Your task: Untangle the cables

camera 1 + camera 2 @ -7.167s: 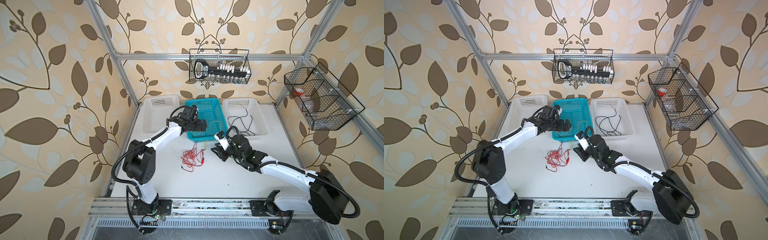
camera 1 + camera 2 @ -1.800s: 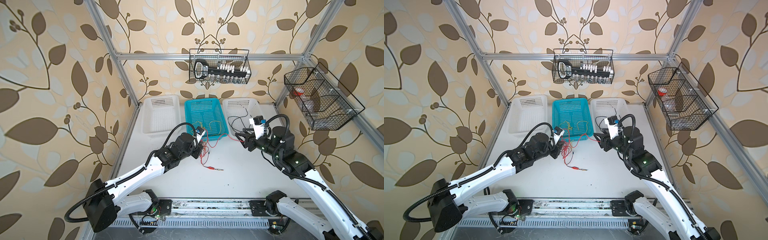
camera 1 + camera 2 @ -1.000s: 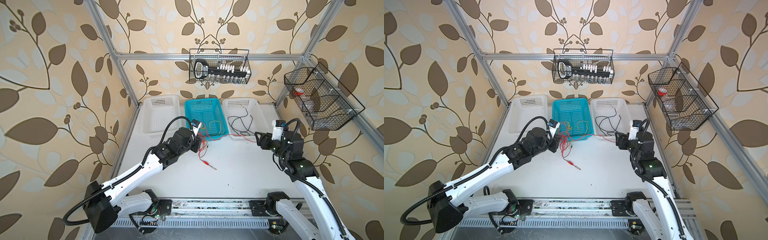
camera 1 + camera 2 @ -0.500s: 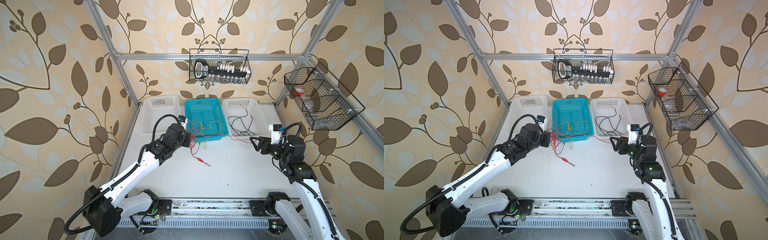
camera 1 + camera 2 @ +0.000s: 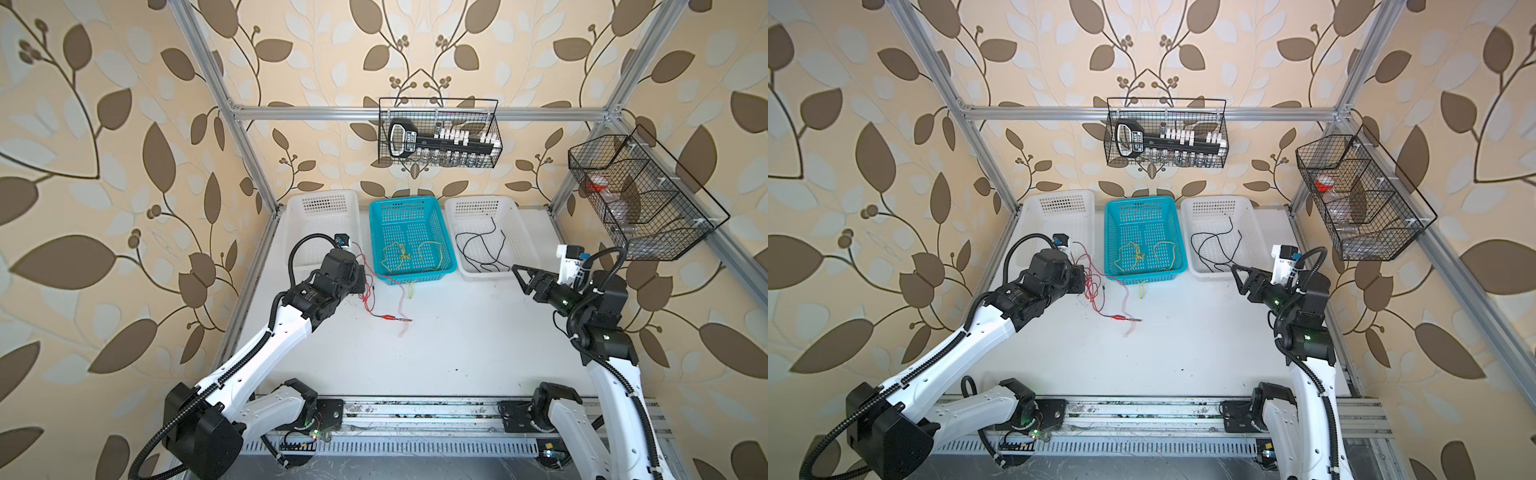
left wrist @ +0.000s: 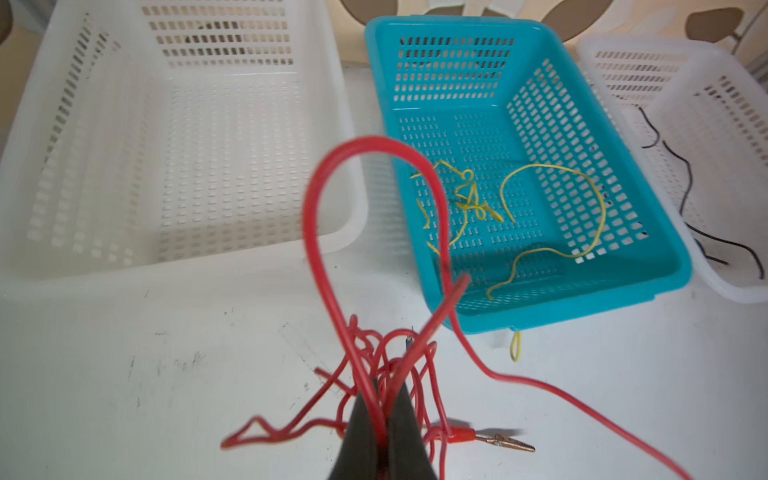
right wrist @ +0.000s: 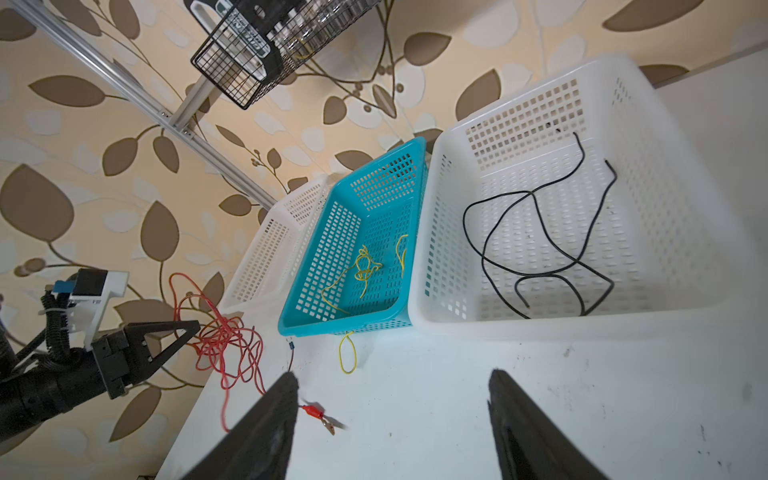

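1. Left wrist view: clamping the red cable (image 6: pixel 316 199) in the left gripper (image 6: pixel 384 399), jaws pressed together on a strand beside the tangle, with one tall loop arching up past the fingertips.
2. Holding that red bundle partly off the table (image 6: pixel 124 374), just in front of the blue basket (image 6: pixel 561 305) and the left-hand white basket (image 6: pixel 166 266), with loose coils trailing down and an alligator clip (image 6: pixel 505 442) lying flat on the surface.
3. Hovering the right gripper (image 7: pixel 392 374) with jaws spread wide and nothing between them, over bare table just in front of the right-hand white basket (image 7: pixel 540 324), well apart from the red bundle.
4. Noting the sorted wires: yellow cable (image 6: pixel 552 170) lying in the blue basket, with one small loop poking out under its front wall; black cable (image 7: pixel 540 195) lying in the right-hand white basket.
5. Judging the step in hand: freeing the red cable, apparently the last one outside a basket, from its own knot.
6. Judging the next move: bringing the right gripper across to the clip end or a free strand, closing on it, then drawing both grippers apart gently, avoiding any snag on the yellow loop.
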Robot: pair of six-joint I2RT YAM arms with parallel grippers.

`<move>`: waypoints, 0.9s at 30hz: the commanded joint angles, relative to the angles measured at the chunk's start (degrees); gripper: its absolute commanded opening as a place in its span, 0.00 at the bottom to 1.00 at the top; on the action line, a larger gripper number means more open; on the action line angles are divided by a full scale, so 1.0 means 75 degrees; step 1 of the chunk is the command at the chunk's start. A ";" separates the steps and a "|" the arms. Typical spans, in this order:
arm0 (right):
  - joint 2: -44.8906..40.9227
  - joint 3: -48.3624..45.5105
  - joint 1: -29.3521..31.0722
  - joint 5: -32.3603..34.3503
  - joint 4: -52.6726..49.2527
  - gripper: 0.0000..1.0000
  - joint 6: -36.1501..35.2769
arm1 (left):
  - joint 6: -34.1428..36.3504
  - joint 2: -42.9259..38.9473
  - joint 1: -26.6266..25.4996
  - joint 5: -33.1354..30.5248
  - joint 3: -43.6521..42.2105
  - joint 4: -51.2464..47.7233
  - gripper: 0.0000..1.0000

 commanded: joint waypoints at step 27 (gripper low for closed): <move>0.1776 -0.0351 0.6456 0.3216 0.2654 0.58 -0.1597 | -0.0537 -0.0933 0.0124 0.4967 -0.0024 0.2707 0.00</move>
